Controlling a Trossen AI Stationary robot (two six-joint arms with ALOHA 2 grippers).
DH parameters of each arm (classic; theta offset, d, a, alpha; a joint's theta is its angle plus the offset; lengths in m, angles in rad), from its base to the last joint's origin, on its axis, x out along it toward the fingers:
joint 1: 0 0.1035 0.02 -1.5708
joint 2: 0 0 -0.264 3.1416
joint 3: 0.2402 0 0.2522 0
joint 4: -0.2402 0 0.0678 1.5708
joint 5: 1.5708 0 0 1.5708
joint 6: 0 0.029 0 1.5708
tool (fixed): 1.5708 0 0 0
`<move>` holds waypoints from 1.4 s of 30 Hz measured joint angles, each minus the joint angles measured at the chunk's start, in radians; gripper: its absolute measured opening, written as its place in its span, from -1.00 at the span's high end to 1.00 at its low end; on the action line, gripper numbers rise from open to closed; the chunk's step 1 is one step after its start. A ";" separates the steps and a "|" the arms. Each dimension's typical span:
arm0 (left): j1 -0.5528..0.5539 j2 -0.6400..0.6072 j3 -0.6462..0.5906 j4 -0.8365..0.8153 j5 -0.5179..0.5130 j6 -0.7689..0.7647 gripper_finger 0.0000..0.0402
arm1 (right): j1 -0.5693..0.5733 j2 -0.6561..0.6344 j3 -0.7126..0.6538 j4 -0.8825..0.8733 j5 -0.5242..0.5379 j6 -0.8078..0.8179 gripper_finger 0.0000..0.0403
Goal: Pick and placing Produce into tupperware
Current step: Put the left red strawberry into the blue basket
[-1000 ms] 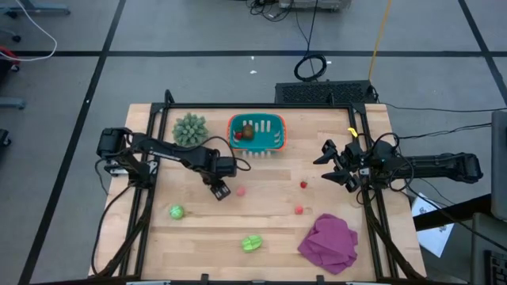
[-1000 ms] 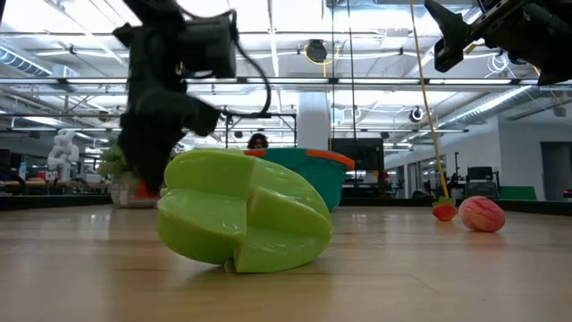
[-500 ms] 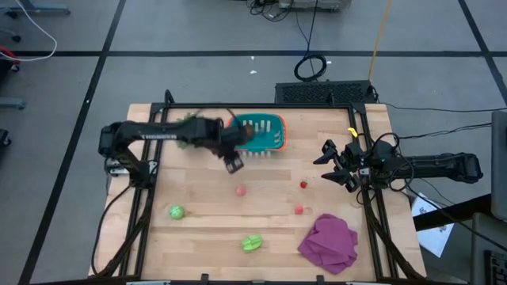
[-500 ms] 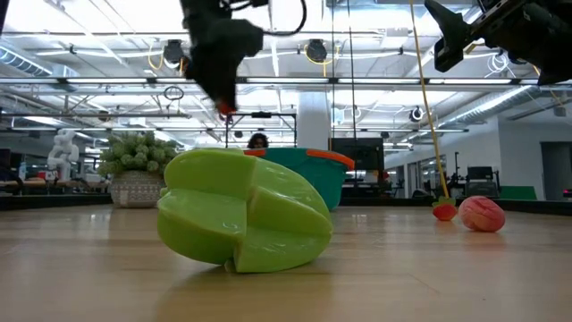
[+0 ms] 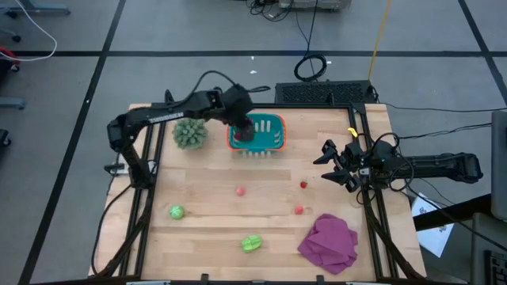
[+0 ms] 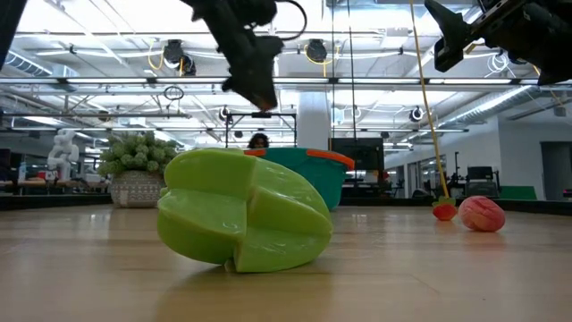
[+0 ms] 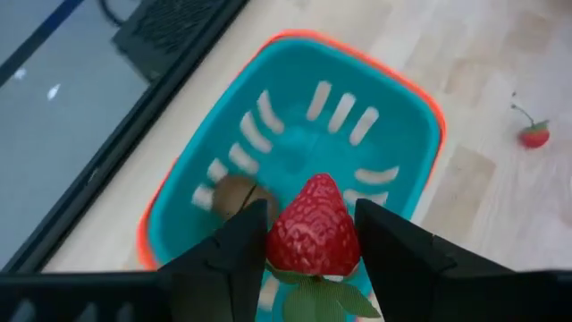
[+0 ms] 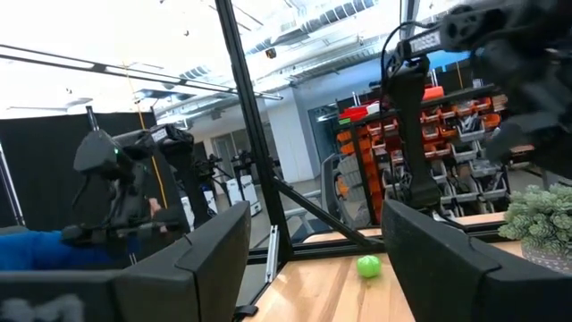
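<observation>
Clamped on a strawberry (image 7: 314, 227), my left gripper (image 7: 312, 234) hangs over the tub (image 7: 404, 92), a brown piece (image 7: 234, 194) lying beneath. Best I lower first, then part my fingers gently, so it won't bounce out. Right gripper (image 5: 333, 164) waits spread, empty, well off.

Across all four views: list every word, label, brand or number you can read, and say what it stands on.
None can be read.
The tupperware, the strawberry in the left gripper and the table bear no print.
Bins and fixtures in the room behind are too blurred to read.

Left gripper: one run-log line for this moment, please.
left gripper: shut on strawberry | position: above tub | right gripper: open, waiting at table's right edge
</observation>
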 joint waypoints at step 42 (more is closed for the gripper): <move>0.035 0.478 0.404 -0.239 0.128 0.143 0.14 | 0.000 0.000 0.000 0.001 0.000 -0.031 -0.20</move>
